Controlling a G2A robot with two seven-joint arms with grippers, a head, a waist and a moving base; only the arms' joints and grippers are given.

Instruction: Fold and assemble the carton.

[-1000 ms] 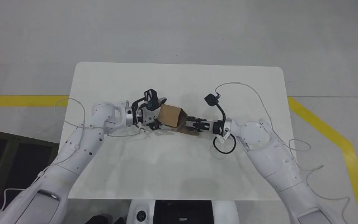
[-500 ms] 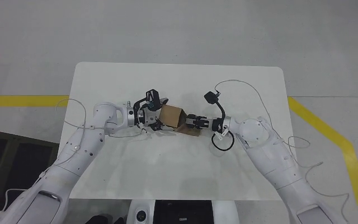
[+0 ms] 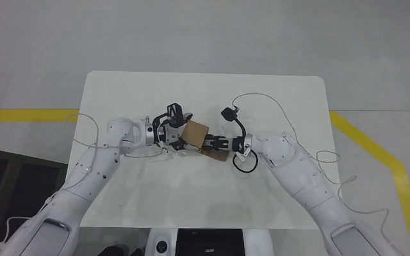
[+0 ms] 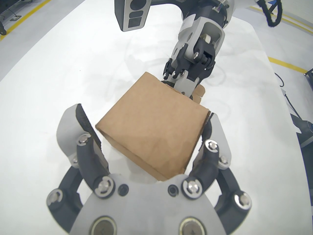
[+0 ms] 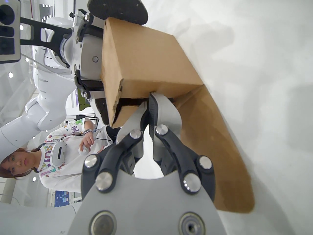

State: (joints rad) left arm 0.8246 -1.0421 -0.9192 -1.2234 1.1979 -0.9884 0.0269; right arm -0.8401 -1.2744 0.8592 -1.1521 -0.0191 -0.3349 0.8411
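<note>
A brown carton (image 3: 195,133) is over the middle of the white table (image 3: 122,96), held between both arms. My left gripper (image 3: 177,136) has its fingers on two opposite sides of the carton (image 4: 151,128), with one pad (image 4: 84,123) at a corner and the other against the far edge. My right gripper (image 3: 210,143) meets the carton's other end, jaws together. Its fingertips (image 5: 152,103) are pushed into the slot under the carton's top panel (image 5: 146,57). A long rounded flap (image 5: 215,152) hangs from the carton below them. From the left wrist, the right gripper (image 4: 181,84) presses the carton's far end.
A thin cable (image 3: 282,102) loops over the table behind the right arm. Bare table surface lies all around the carton. A yellow floor line (image 3: 32,115) runs past the table's sides.
The right arm has pushed leftward, driving its gripper into the carton's end. The carton has shifted a little toward the left gripper, which stayed in place.
</note>
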